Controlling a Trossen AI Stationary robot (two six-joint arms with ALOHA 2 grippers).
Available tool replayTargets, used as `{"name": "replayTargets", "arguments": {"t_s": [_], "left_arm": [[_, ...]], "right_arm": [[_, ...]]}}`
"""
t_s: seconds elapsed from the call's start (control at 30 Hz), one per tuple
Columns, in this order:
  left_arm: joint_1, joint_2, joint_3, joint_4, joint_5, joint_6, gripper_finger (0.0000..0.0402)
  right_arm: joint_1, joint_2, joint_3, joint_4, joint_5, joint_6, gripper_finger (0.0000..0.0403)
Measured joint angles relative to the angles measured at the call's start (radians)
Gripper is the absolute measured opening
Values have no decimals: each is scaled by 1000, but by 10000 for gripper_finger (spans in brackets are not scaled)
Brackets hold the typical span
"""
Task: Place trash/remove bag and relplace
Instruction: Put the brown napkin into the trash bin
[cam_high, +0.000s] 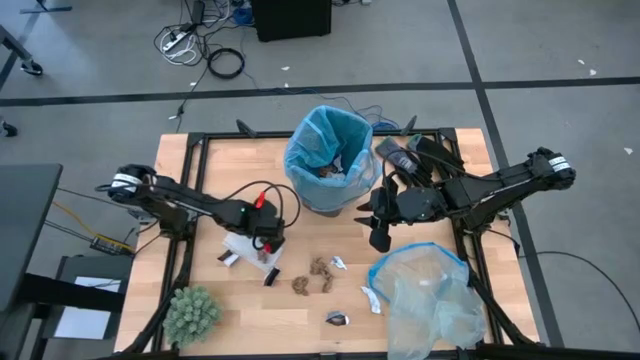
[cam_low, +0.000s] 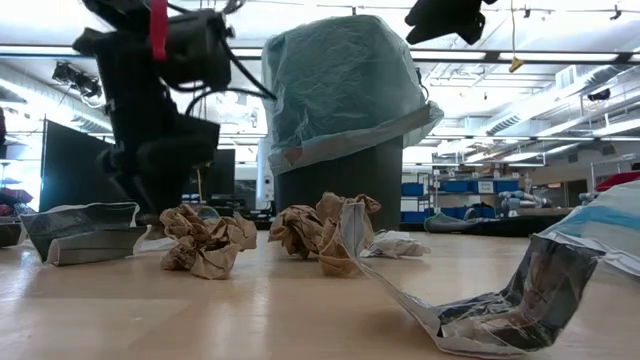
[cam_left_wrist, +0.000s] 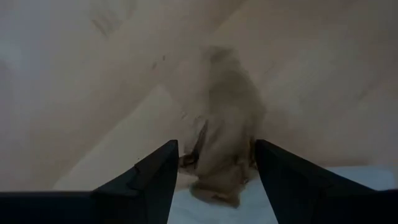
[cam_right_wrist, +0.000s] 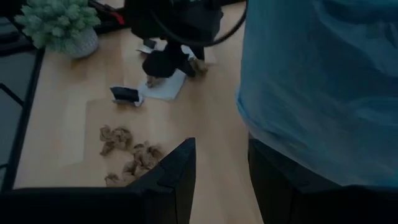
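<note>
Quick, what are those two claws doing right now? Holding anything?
Left gripper: open, down at the table, fingers either side of a brown paper wad.
Right gripper: open, empty, beside the blue-lined bin.

A bright sky-blue crinkly plastic bin liner (cam_high: 327, 140) lines a dark grey bin (cam_low: 340, 185). Crumpled brown paper wads (cam_high: 312, 276) lie on the pale wooden surface (cam_high: 215, 175), beside a green spiky plant ball (cam_high: 191, 313) and a paler grey-blue plastic bag (cam_high: 428, 295).
</note>
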Motion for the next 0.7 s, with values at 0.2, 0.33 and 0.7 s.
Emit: {"name": "replayTargets", "arguments": {"t_s": [0.2,0.33,0.7], "left_arm": [[6,60,5,7,47,-11,212],[6,63,17,2,55,-10,164],[6,70,103,-38,57,44,23]], "right_arm": [[0,0,0,-5,-1,29,134],[-1,0,0,-5,0,29,134],[-31,0,0,-4,1,33,134]]}}
